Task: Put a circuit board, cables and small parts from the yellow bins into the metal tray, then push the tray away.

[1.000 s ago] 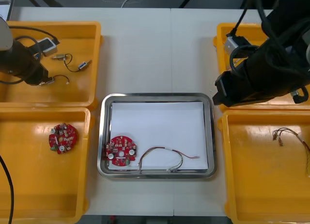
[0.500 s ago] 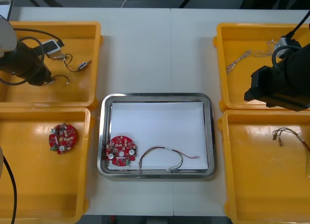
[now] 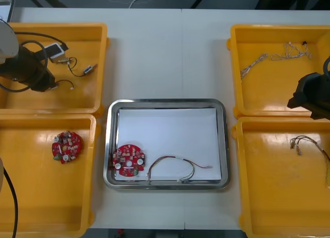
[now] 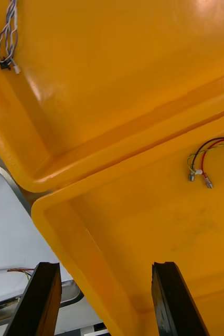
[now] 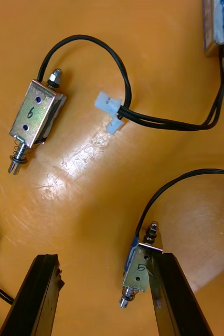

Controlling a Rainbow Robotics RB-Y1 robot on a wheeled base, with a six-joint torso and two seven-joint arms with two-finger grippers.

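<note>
1. The left hand (image 5: 106,262) hangs low in the yellow bin (image 3: 87,96) at the surface's far left corner, its fingers spread wide and gripping nothing.
2. A small metal part (image 5: 139,270) marked 5 lies between them, just beside one finger.
3. The right hand (image 4: 106,265) hovers over the near right bin (image 4: 159,220), above its tray-side wall, fingers apart and empty.
4. The metal tray (image 3: 166,102), mid-surface toward the near edge, holds a circuit board (image 3: 129,159) and a cable (image 3: 172,168).

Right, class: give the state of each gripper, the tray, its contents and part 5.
Left gripper: open, empty.
Right gripper: open, empty.
Shiny metal tray: white inside, loaded.
Round red circuit board: flat in tray.
Thin looped cable: lying in tray.
Small metal part marked 5: loose between left fingers.
</note>
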